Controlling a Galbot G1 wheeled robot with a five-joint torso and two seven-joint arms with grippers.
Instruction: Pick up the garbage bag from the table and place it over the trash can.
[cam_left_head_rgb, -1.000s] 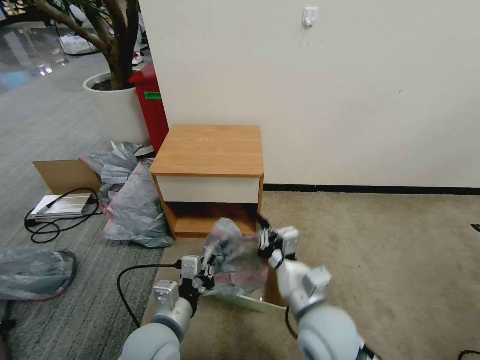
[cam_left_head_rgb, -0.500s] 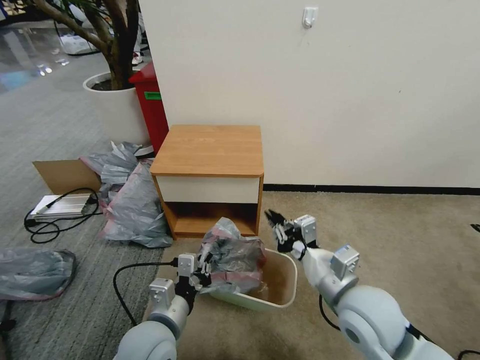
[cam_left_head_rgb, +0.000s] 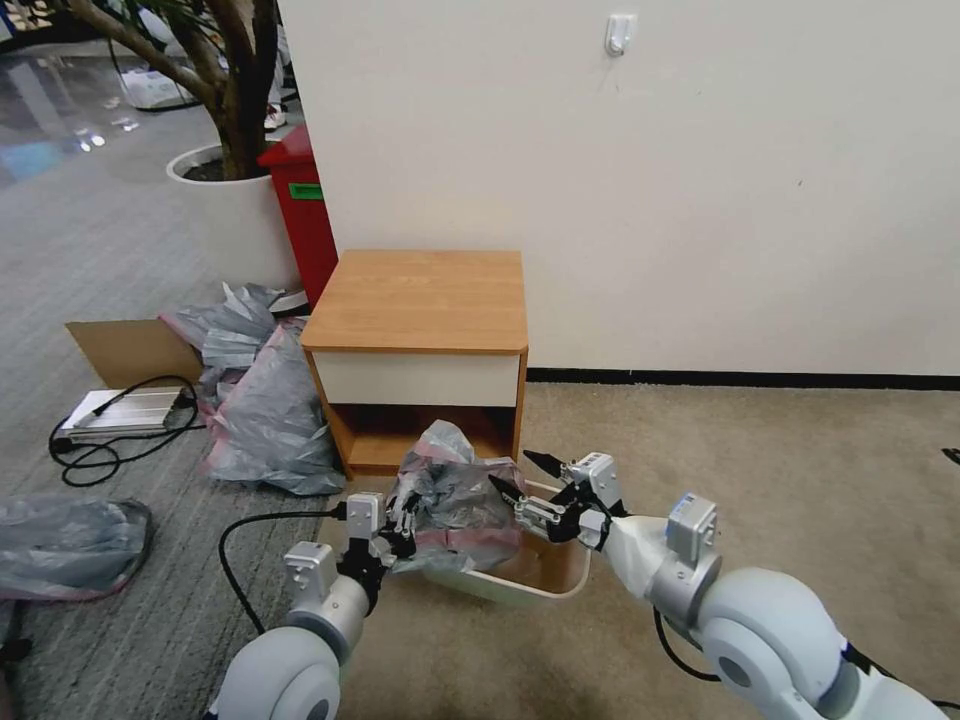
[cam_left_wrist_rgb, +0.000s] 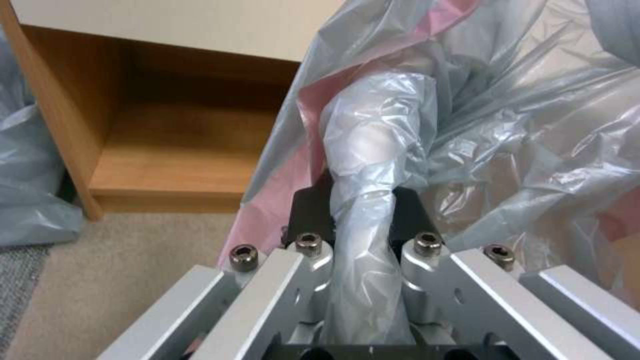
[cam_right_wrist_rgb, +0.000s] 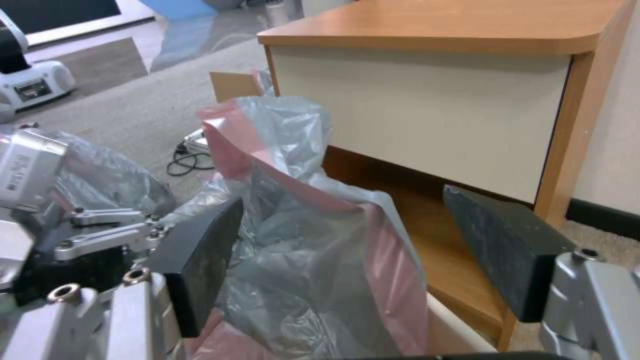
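Garbage bag (cam_left_head_rgb: 455, 500) over trash can (cam_left_head_rgb: 545, 572), no legible writing

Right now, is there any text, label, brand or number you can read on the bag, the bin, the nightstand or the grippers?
None can be read.
Left gripper: a small label on its housing, print too blurred to read.
Red bin: a green sticker, nothing legible on it.
Garbage bag, trash can, table: no lettering visible.
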